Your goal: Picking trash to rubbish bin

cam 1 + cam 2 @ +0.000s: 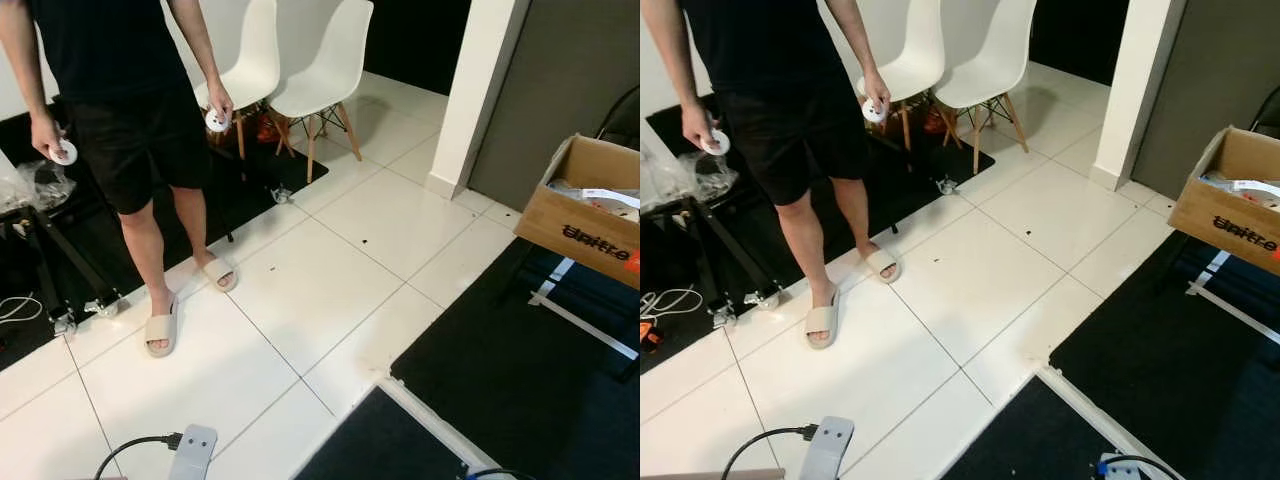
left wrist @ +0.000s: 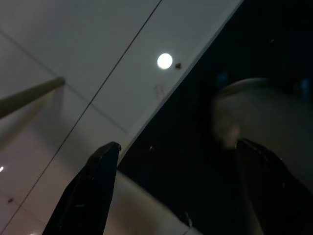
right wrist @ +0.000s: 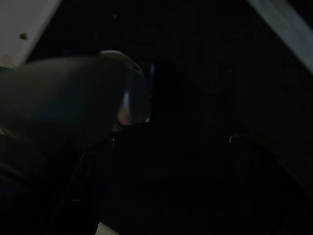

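A grey part of my own arm is nearest, above the white tiles (image 1: 320, 290). Left gripper (image 2: 176, 196) hangs over tile and dark mat (image 1: 520, 380), fingers apart, holding nothing; right gripper (image 3: 166, 191) too dark, I cannot tell. No trash or bin can be made out, so no axis to give. Likely searching: best turn slowly and scan the floor, steering clear of the person (image 1: 130, 120) and box (image 1: 585, 205)

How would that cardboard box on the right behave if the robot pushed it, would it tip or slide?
The cardboard box sits flat on a dark support, so a push would probably slide it rather than tip it. Its top is open with items inside, which could spill. Plain cardboard walls would likely flex under a pincer.
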{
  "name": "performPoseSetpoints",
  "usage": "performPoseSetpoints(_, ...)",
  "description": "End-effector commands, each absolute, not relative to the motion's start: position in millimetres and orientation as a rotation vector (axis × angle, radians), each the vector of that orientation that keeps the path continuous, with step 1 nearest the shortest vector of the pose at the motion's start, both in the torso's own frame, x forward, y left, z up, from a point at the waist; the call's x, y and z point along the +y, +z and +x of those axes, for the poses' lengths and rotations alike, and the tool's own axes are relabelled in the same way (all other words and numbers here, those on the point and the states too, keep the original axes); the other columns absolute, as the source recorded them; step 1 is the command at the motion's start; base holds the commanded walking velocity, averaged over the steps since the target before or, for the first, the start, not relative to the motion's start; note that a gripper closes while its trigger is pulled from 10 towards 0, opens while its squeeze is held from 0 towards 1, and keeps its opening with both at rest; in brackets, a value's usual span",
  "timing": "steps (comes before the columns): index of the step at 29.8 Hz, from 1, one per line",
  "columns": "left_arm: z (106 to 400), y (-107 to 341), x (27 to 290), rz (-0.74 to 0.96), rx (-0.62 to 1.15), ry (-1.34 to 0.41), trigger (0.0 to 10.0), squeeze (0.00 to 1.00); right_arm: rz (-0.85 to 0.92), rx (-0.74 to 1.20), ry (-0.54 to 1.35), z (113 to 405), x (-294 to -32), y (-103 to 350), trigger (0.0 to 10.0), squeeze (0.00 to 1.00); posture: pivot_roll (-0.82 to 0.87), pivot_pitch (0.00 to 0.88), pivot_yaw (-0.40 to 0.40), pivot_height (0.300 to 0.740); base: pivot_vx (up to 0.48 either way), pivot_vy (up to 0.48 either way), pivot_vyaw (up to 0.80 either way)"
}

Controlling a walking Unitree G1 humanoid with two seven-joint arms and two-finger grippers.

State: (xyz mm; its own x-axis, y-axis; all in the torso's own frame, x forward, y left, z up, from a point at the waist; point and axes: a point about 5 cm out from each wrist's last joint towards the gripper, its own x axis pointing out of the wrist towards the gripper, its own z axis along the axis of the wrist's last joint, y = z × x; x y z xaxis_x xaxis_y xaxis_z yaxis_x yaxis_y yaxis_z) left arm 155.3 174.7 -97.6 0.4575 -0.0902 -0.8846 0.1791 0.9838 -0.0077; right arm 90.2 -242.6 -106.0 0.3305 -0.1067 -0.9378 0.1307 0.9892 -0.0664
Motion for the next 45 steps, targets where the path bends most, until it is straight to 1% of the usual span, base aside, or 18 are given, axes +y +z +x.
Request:
performPoseSetpoints(1,153.7,-97.8,179.7,0.107,1.092,-0.158,10.0,0.00,0.038,1.220,-0.149,93.6,-236.5,-106.9,10.0,0.00,-0.09,0.043,0.051,0.740,0.000,0.000,0.72)
performPoseSetpoints(9,160.0,-94.3,192.2,0.098,1.069,-0.042,10.0,0.00,0.032,1.216,-0.144,95.2,-236.9,-106.3,10.0,0.00,-0.09,0.045,0.046,0.740,0.000,0.000,0.72)
performPoseSetpoints(10,165.0,-91.9,193.1,0.014,1.039,0.001,10.0,0.00,0.028,1.216,-0.141,95.3,-237.2,-106.2,10.0,0.00,-0.09,0.045,0.046,0.740,0.000,0.000,0.72)
performPoseSetpoints(12,168.3,-90.2,193.2,-0.017,1.019,0.014,10.0,0.00,0.027,1.217,-0.141,94.8,-237.4,-106.3,10.0,0.00,-0.08,0.047,0.046,0.740,0.000,0.000,0.72)
performPoseSetpoints(15,201.3,-73.1,182.5,-0.349,0.838,0.021,10.0,0.00,0.025,1.218,-0.140,94.3,-237.7,-106.3,10.0,0.00,-0.08,0.049,0.046,0.740,0.000,0.000,0.72)
performPoseSetpoints(17,225.4,-56.3,169.7,-0.497,0.704,-0.110,10.0,0.00,0.021,1.221,-0.136,93.7,-238.1,-106.4,10.0,0.00,-0.08,0.051,0.041,0.740,0.000,0.000,0.72)
performPoseSetpoints(18,225.4,-56.3,169.7,-0.497,0.704,-0.110,10.0,0.00,0.021,1.221,-0.136,93.7,-238.1,-106.4,10.0,0.00,-0.08,0.051,0.041,0.740,0.000,0.000,0.72)
performPoseSetpoints(22,258.9,-20.2,150.1,-0.688,0.477,-0.442,10.0,0.00,0.016,1.222,-0.133,93.9,-239.4,-106.0,10.0,0.00,-0.08,0.052,0.032,0.740,0.000,0.000,0.72)
performPoseSetpoints(25,267.9,-5.6,146.1,-0.755,0.395,-0.569,10.0,0.00,0.014,1.220,-0.133,94.6,-240.3,-105.6,10.0,0.00,-0.08,0.052,0.032,0.740,0.000,0.000,0.72)
performPoseSetpoints(26,276.5,11.6,141.3,-0.798,0.309,-0.719,10.0,0.00,0.011,1.217,-0.133,95.6,-241.1,-105.1,10.0,0.00,-0.08,0.052,0.032,0.740,0.000,0.000,0.71)
performPoseSetpoints(27,276.5,11.6,141.3,-0.798,0.309,-0.719,10.0,0.00,0.011,1.217,-0.133,95.6,-241.1,-105.1,10.0,0.00,-0.08,0.052,0.032,0.740,0.000,0.000,0.71)
performPoseSetpoints(30,286.9,41.5,129.4,-0.869,0.152,-0.967,10.0,0.00,0.010,1.214,-0.131,96.9,-241.6,-104.7,10.0,0.00,-0.08,0.048,0.031,0.740,0.000,0.000,0.72)
performPoseSetpoints(32,288.2,46.4,127.7,-0.880,0.125,-1.001,10.0,0.00,0.011,1.214,-0.131,97.0,-241.5,-104.7,10.0,0.00,-0.08,0.048,0.031,0.740,0.000,0.000,0.72)
performPoseSetpoints(35,302.1,69.9,124.6,-0.914,-0.016,-1.012,10.0,0.00,0.010,1.213,-0.130,97.4,-241.5,-104.6,10.0,0.00,-0.08,0.042,0.031,0.740,0.000,0.000,0.72)
performPoseSetpoints(38,336.3,115.9,135.9,-0.970,-0.264,-0.803,10.0,0.00,0.008,1.213,-0.128,97.7,-242.2,-104.3,10.0,0.00,-0.09,0.033,0.029,0.740,0.000,0.000,0.72)
performPoseSetpoints(40,343.2,123.7,141.3,-0.997,-0.302,-0.741,10.0,0.00,0.007,1.213,-0.128,97.8,-242.5,-104.2,10.0,0.00,-0.09,0.033,0.029,0.740,0.000,0.000,0.72)
performPoseSetpoints(41,358.9,140.0,158.6,-0.995,-0.353,-0.558,10.0,0.00,0.005,1.213,-0.127,98.1,-243.3,-104.0,10.0,0.00,-0.09,0.026,0.028,0.740,0.000,0.000,0.72)
performPoseSetpoints(45,366.1,148.5,167.1,-0.953,-0.366,-0.456,10.0,0.00,0.003,1.213,-0.126,98.1,-243.8,-103.8,10.0,0.00,-0.09,0.026,0.028,0.740,0.000,0.000,0.72)
